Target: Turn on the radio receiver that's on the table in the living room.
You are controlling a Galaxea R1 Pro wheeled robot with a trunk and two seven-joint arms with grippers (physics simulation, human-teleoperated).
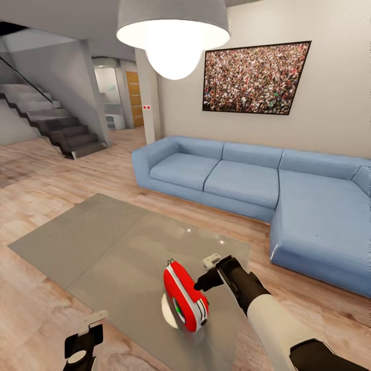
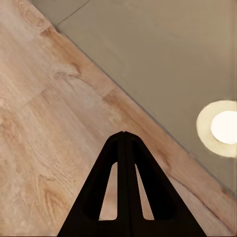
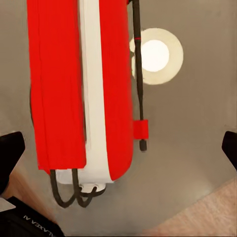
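The red radio receiver (image 1: pixel 184 298) with its white edge band stands on edge near the front of the grey glossy table (image 1: pixel 103 237). My right gripper (image 1: pixel 202 283) hovers just beside and above the radio's upper right side. In the right wrist view the radio (image 3: pixel 59 89) lies below the open right gripper (image 3: pixel 118 150), whose fingertips (image 3: pixel 10 153) sit far apart at the frame's sides, holding nothing. The thin black antenna (image 3: pixel 138 74) runs along the radio. My left gripper (image 1: pixel 82 344) hangs over the wood floor off the table's front corner, its fingers (image 2: pixel 123 148) pressed together.
A big blue sectional sofa (image 1: pixel 247 180) borders the table's far and right sides. A grey dome pendant lamp (image 1: pixel 172 31) hangs overhead, reflected on the table (image 2: pixel 222 128). A crowd picture (image 1: pixel 255 77) is on the wall. Stairs (image 1: pixel 56 123) rise at far left.
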